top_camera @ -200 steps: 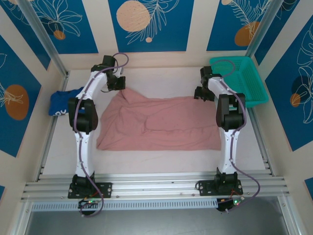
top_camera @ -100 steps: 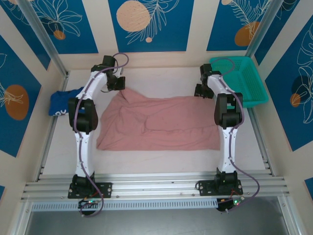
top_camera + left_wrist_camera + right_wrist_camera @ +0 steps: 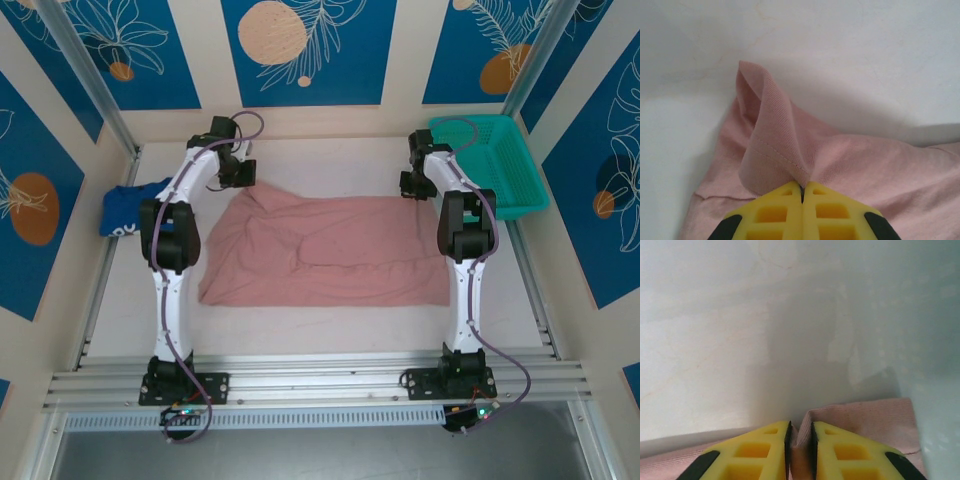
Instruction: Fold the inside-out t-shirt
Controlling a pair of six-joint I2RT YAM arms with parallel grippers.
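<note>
Pink t-shirt [image 3: 325, 250], top view: spread rumpled on the table [image 3: 330, 165], its long axis running left to right between the two arms; far edge toward the back wall, near edge toward the arm bases.
Left gripper [image 3: 243, 175], top view: at the far left corner of the t-shirt, which is drawn up into a peak beneath it.
Right gripper [image 3: 410, 187], top view: at the far right corner, just beside the teal basket [image 3: 520, 205].
Blue garment [image 3: 125, 210], top view: bunched at the left table edge, well apart from the t-shirt.
Left gripper [image 3: 802, 187], left wrist view: jaws fully together, pinching a stitched hem fold [image 3: 770, 145] of the t-shirt [image 3: 865, 165]; the fold stands up off the table [image 3: 840, 50].
Right gripper [image 3: 800, 432], right wrist view: jaws a narrow slit apart with cloth in the slit; the corner of the t-shirt [image 3: 865, 420] is raised at the fingertips, bare table [image 3: 790, 315] beyond.
Relation for the next move: each arm is on its own far corner, and the body of the t-shirt lies from both toward the arm bases. A fold would likely carry the far edge straight toward the near edge, crease along the long axis.
</note>
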